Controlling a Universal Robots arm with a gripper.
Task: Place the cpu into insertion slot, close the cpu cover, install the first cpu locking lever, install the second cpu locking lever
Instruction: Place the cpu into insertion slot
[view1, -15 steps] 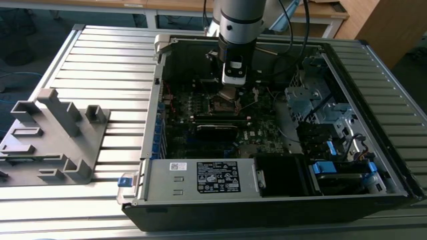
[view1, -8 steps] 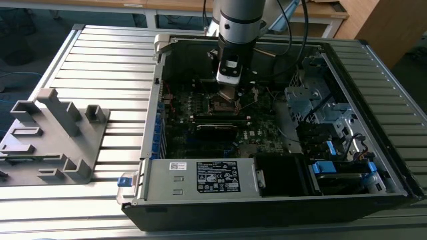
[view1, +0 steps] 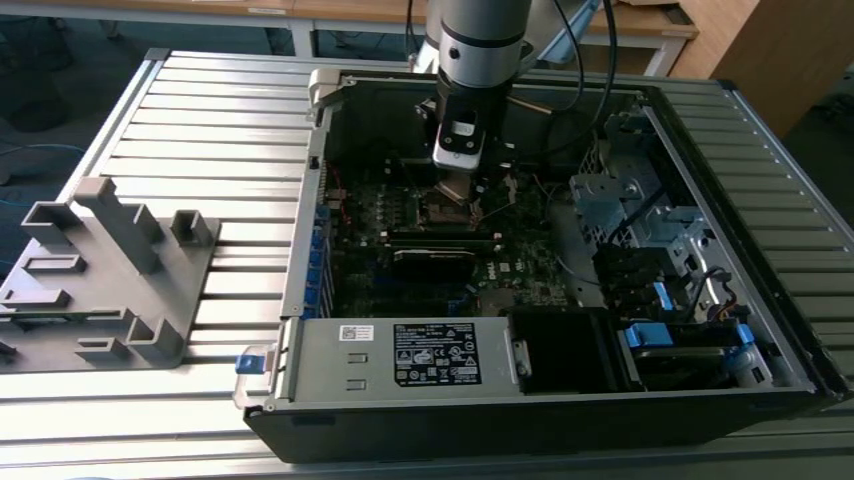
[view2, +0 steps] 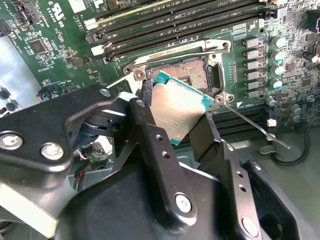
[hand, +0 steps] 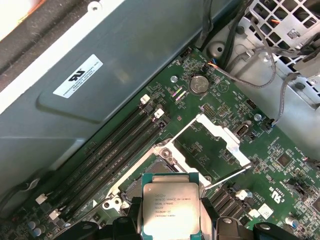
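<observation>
My gripper is shut on the cpu, a small square chip with a dull metallic top, pinched at two opposite edges by the black fingers. The chip hangs tilted just over the insertion slot, covering its near edge; I cannot tell whether they touch. In the first wrist view the cpu sits in my gripper, with the cpu cover swung open beyond it, green board showing through its window. A thin locking lever stands free beside the slot. In the exterior view my gripper reaches into the open case.
Long black memory slots flank the socket on two sides. A grey power supply box fills the case's front, with drive bays and cables on the exterior view's right. A grey fixture block stands on the slatted table.
</observation>
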